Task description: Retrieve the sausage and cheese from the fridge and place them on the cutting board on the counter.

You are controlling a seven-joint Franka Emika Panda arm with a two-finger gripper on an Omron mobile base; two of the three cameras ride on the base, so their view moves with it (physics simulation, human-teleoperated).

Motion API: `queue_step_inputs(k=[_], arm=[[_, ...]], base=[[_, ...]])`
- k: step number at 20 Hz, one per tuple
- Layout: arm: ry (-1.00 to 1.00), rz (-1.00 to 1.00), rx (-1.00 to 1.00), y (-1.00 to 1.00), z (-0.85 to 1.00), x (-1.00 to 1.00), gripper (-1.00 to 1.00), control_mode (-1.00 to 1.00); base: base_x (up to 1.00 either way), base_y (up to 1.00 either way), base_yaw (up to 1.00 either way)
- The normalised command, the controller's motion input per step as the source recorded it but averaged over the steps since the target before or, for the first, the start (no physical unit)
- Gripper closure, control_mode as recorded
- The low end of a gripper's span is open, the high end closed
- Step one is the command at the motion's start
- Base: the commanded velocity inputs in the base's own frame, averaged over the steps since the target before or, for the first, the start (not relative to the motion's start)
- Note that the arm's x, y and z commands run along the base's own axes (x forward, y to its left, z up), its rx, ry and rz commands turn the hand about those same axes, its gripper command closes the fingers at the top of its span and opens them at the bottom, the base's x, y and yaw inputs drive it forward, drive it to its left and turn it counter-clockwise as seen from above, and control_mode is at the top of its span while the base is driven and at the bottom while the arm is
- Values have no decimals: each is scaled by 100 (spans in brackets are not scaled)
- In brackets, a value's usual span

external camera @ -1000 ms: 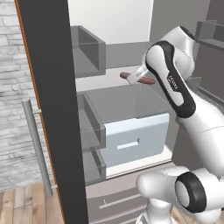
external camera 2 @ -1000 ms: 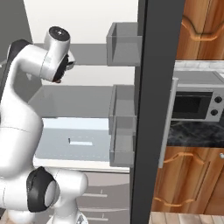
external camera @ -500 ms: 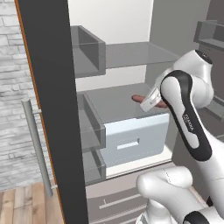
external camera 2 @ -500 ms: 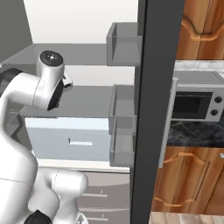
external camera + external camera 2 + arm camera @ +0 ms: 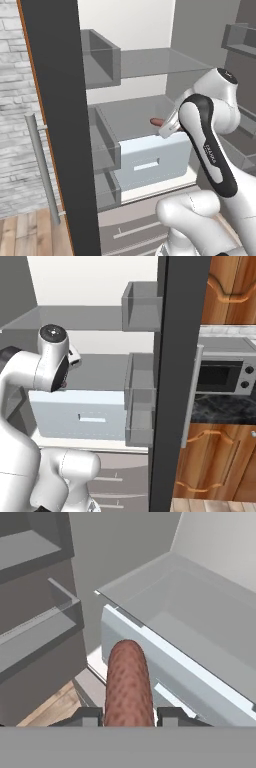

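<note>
The arm rises from the base and folds at a sharp elbow in front of the open fridge (image 5: 150, 60), its forearm angled down and inward so that the hand sits just above the pale drawer (image 5: 152, 160) under the middle shelf (image 5: 100, 368). The gripper (image 5: 129, 716) is closed on the sausage (image 5: 128, 682), one dark fingertip pressed to each side of it. In the hand view the sausage stands out straight from between the fingers, its rounded end aimed toward the drawer's front edge and the fridge floor below. In the left base view only the sausage's reddish tip (image 5: 156, 121) peeks out from behind the wrist, level with the shelf. To the right of the dark door edge, a microwave (image 5: 222, 373) sits on the counter (image 5: 220, 408).
</note>
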Motion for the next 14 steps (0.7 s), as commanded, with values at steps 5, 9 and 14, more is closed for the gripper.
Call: queue_step_inputs(k=[5, 9, 14], arm=[[0, 0, 0, 0, 0, 0, 100, 100], [0, 0, 0, 0, 0, 0, 100, 100], [0, 0, 0, 0, 0, 0, 100, 100]], base=[[0, 0, 0], [0, 0, 0], [-57, 0, 0]])
